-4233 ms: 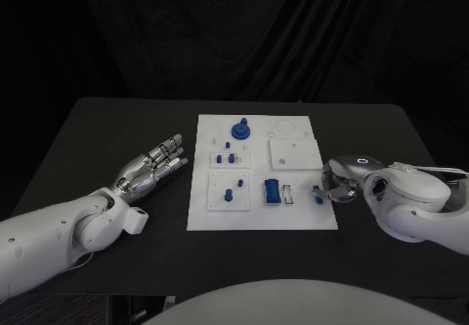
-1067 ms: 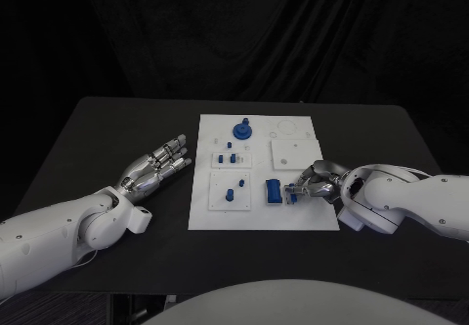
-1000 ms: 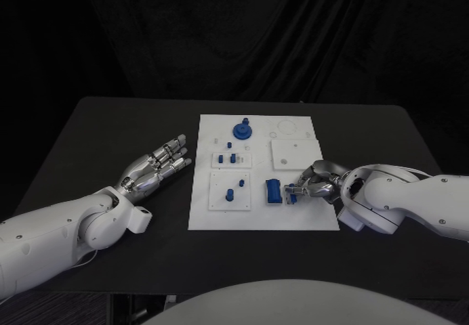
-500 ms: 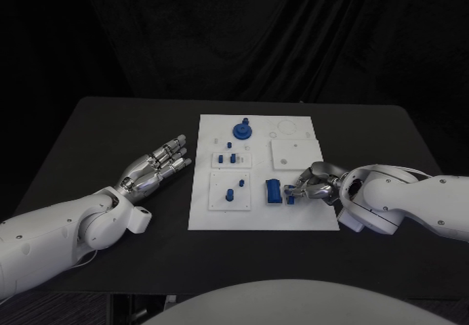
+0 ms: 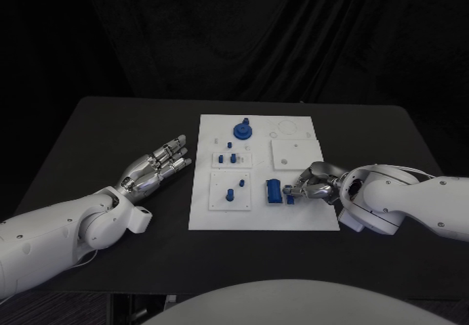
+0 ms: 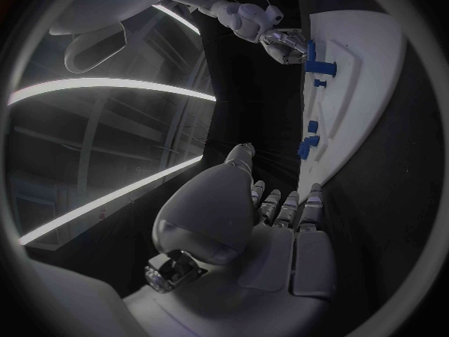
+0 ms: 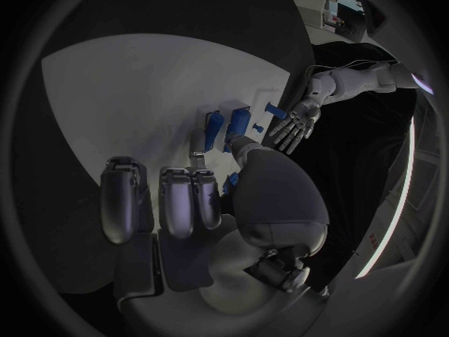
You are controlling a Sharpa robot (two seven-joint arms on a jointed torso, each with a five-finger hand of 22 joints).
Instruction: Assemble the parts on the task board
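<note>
Pinching a small blue part (image 5: 292,194) in the right hand (image 5: 318,184), over the task board (image 5: 303,217).
Held still above the table beside the board, left hand (image 5: 156,166), fingers spread, holding nothing.

task board (image 5: 262,217) plain white, on a matte black table (image 5: 108,128). parts on the board solid blue, incl. the block (image 5: 272,191) next to the right hand (image 5: 318,183). both hands silver metallic, left hand (image 5: 156,166) same; arms glossy white. backdrop behind the table black.
</note>
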